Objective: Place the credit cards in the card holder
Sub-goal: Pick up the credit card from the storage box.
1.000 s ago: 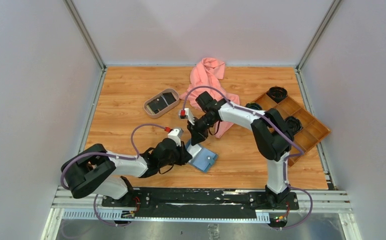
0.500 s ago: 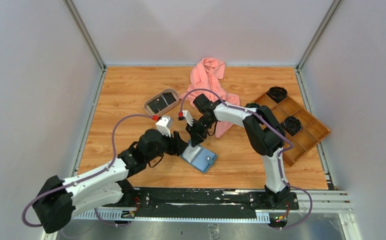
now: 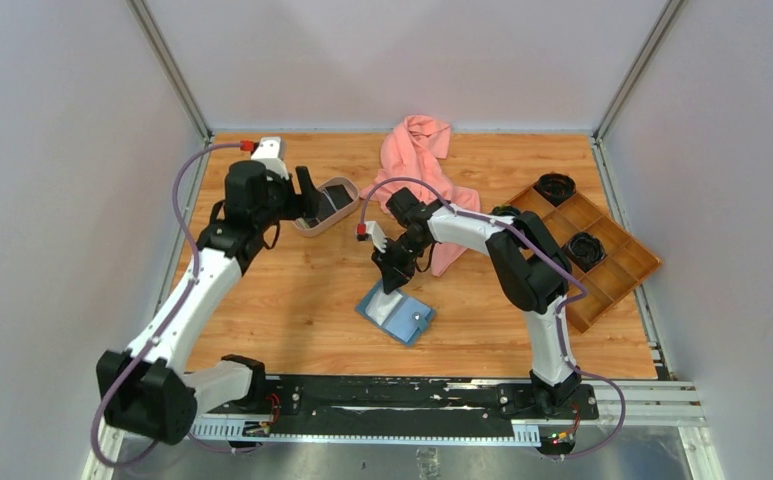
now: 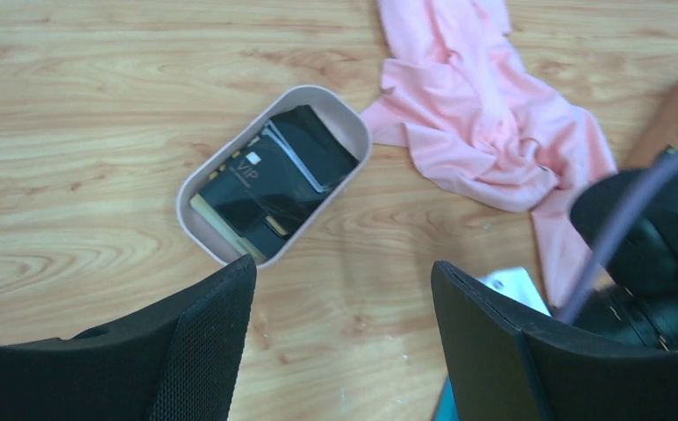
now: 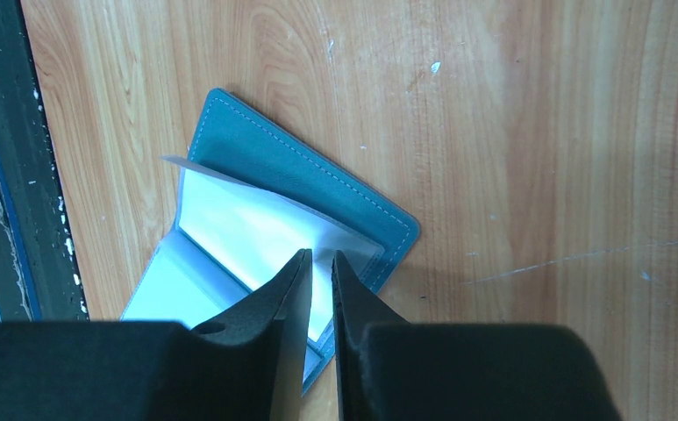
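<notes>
Wood table (image 3: 292, 300), top view: left gripper (image 3: 305, 198) hovers just beside tray (image 3: 347, 188). Holder (image 3: 402, 318) lies open mid-table, right gripper (image 3: 390, 282) at its far edge.

Left wrist: jaws spread wide, nothing between. Cards (image 4: 274, 180) stacked in tray, black ones over gold one.

Right wrist: jaws nearly together, apparently nipping holder's pale inner leaf, which stands lifted.

Progress: early — stack not yet loaded. Whether any card sits in pocket, cannot tell. Remaining: fetch and insert each.
</notes>
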